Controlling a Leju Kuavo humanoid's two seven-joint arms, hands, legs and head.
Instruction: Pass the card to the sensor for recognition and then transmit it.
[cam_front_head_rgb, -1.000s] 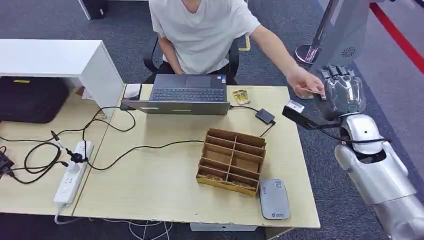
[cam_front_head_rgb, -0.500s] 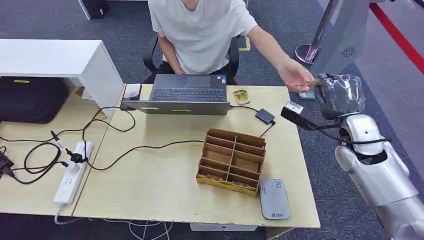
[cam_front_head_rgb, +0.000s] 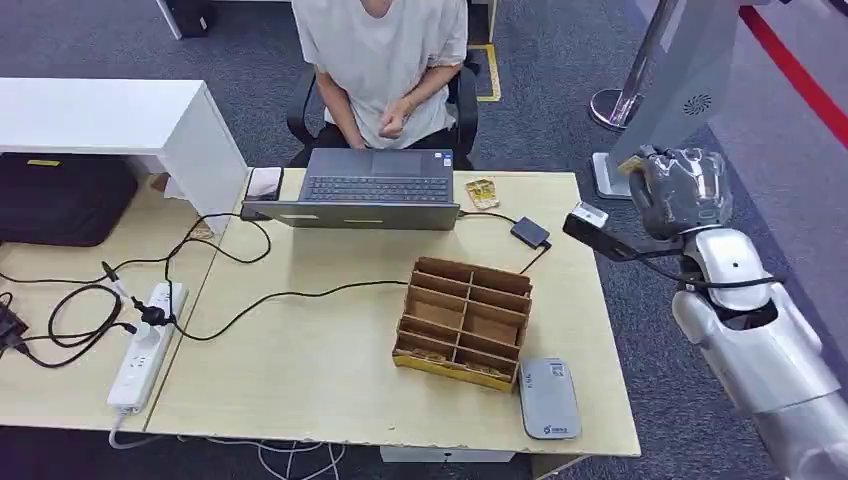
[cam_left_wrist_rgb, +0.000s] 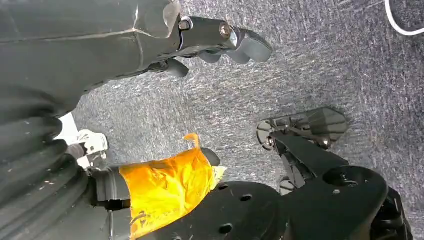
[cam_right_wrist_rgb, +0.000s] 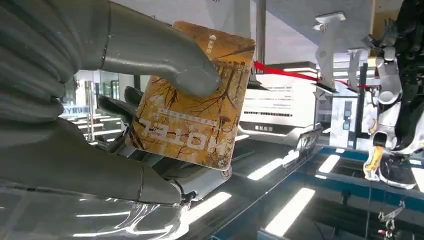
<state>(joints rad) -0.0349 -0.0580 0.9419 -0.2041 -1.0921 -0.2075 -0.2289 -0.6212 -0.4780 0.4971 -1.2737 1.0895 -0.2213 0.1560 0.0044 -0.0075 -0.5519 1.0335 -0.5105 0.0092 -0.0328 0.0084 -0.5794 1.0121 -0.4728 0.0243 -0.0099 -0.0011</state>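
head view: the robot's right hand (cam_front_head_rgb: 678, 190) is raised beyond the far right corner of the counter (cam_front_head_rgb: 330, 350), off its edge and over the carpet, fingers curled closed. a small corner of the card (cam_front_head_rgb: 630, 166) pokes out on the hand's left side. right wrist view shows the hold plainly: the right hand's thick grey thumb (cam_right_wrist_rgb: 165, 55) presses the front of the orange-brown card (cam_right_wrist_rgb: 197, 100) while darker fingers (cam_right_wrist_rgb: 120, 105) back it from behind, so the card is pinched and held up in the air, touching nothing else.

on the counter, the grey sensor (cam_front_head_rgb: 548, 397) lies flat at the near right edge, just beside the brown compartment tray (cam_front_head_rgb: 464, 322) and well apart from the raised hand. a laptop (cam_front_head_rgb: 365, 188) sits open at the far edge, with a small black adapter (cam_front_head_rgb: 530, 232) and its cable to the right of it. a white power strip (cam_front_head_rgb: 145, 345) with black cables lies on the left. a person (cam_front_head_rgb: 385, 60) in a light shirt sits behind the laptop, one hand drawn in in front of the belly.

left wrist view: the left hand (cam_left_wrist_rgb: 220, 42) hangs over grey carpet, its dark fingers bent inward with nothing in them.
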